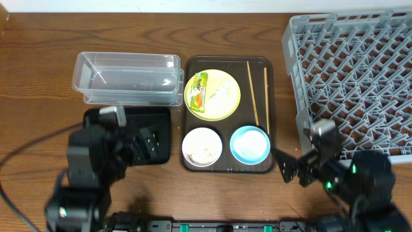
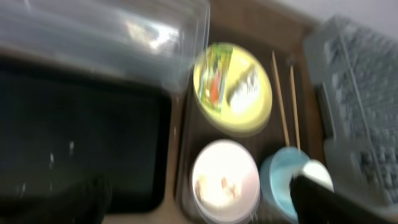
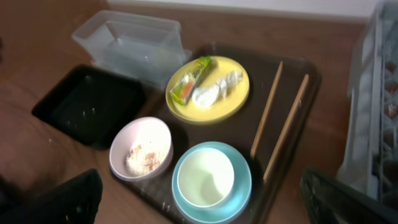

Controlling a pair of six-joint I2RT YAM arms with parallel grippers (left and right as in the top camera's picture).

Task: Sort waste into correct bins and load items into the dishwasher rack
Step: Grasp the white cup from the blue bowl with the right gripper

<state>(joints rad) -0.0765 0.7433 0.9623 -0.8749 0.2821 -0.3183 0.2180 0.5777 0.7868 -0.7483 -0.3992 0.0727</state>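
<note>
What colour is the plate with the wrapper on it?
The plate is pale yellow, clearest in the right wrist view.

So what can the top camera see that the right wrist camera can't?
Only the top camera: the left arm, the right arm and the wide grid of the rack. The wrist catches just the rack's edge.
Only the right wrist: the bowls' sides, and the crumbs in the white bowl seen clearly.
Both: the clear tub, black tray, yellow plate with the wrapper, blue bowl, chopsticks and brown tray.
</note>
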